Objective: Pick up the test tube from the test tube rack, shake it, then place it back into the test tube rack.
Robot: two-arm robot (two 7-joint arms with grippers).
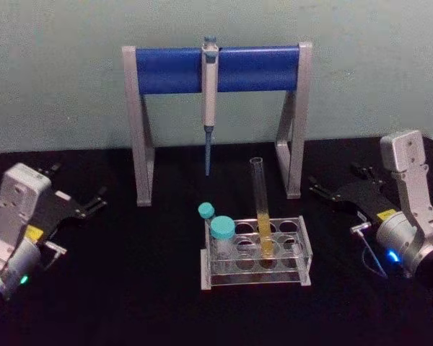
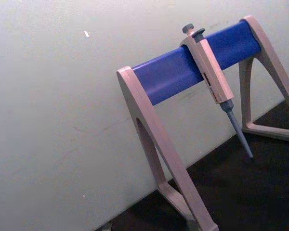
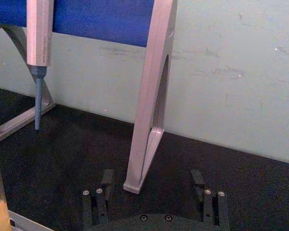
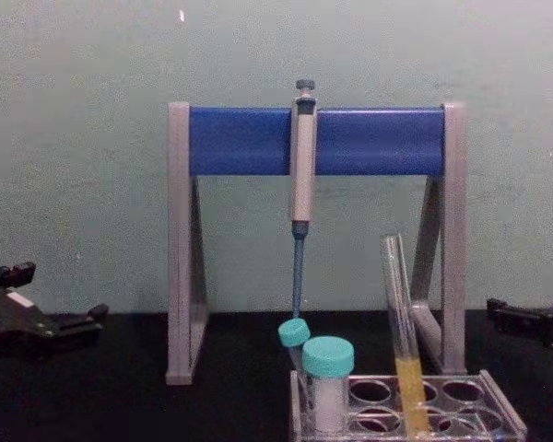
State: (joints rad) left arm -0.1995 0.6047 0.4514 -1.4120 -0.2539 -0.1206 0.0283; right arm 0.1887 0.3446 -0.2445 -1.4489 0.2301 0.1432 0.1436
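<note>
Yellow-filled test tube (image 1: 261, 216) in test tube rack (image 1: 303, 249)

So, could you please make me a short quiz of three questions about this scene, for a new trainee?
1. True or false: the test tube stands in the test tube rack.
2. What hangs on the blue bar of the stand? A) a pipette B) a brush C) a funnel
3. Fill in: the liquid in the test tube is ____.

Key
1. True. It stands in a hole, leaning a little, and neither the left gripper nor the right gripper touches it; both rest open at the sides of the table.
2. A, the pipette.
3. Yellow.
</note>
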